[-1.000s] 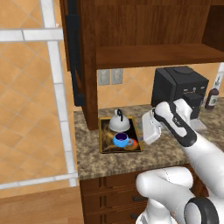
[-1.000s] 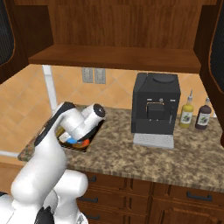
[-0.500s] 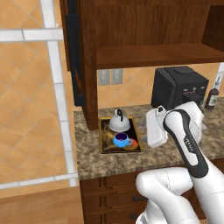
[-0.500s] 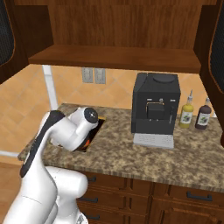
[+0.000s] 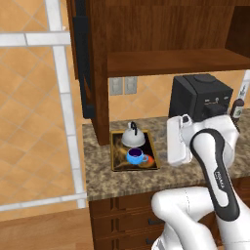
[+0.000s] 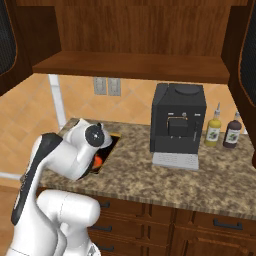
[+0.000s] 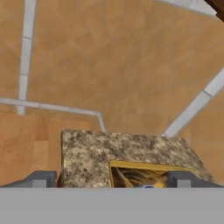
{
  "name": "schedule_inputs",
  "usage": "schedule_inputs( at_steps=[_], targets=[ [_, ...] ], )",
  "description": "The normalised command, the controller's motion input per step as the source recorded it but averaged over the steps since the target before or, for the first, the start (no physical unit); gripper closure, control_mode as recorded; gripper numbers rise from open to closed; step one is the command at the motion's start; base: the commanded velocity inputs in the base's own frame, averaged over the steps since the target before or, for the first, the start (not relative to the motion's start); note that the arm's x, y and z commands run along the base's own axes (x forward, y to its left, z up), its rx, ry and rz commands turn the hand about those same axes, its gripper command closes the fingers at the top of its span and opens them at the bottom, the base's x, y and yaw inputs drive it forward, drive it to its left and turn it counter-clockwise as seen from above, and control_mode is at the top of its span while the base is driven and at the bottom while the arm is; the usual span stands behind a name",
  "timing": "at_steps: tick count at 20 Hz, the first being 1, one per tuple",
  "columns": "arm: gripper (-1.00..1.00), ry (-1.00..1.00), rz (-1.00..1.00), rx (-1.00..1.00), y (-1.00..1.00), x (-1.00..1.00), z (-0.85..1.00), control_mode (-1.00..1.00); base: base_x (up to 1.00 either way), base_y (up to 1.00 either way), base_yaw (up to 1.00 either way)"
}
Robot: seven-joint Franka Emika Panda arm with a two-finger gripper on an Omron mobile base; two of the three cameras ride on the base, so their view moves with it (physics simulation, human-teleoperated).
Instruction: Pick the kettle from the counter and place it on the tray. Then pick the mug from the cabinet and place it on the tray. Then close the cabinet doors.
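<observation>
The silver kettle and the blue mug both stand on the yellow-rimmed tray at the left end of the granite counter. My gripper hangs just right of the tray, a little above the counter, and points left toward it. In the hand view the gripper is open, its fingertips wide apart with nothing between them. Beyond them lie the tray and the counter. The cabinet above stands open, with one door swung out at the left. Both doors frame the right base view.
A black coffee machine stands on the counter right of my hand. Two bottles stand beside it at the far right. Dark wooden drawers run under the counter. A tiled wall lies left of the counter's end.
My hand has drawn back a little to the right of the tray and turned more upright. The jaws have stayed open. The kettle and mug rest unmoved on the tray.
</observation>
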Motion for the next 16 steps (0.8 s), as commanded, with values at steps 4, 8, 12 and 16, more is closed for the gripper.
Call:
schedule_inputs(
  at_steps=[4,8,12,16],
  targets=[
    [-1.00,-0.09,0.00,0.00,0.11,-0.17,0.34,-1.00,0.00,0.00,0.00],
    [-1.00,-0.05,0.04,0.01,0.25,-0.20,0.17,-1.00,0.00,0.00,0.00],
    [-1.00,-0.20,0.12,0.00,0.35,-0.17,0.07,-1.00,0.00,0.00,0.00],
    [-1.00,-0.30,0.18,0.01,0.33,-0.32,0.15,-1.00,0.00,0.00,0.00]
  ],
)
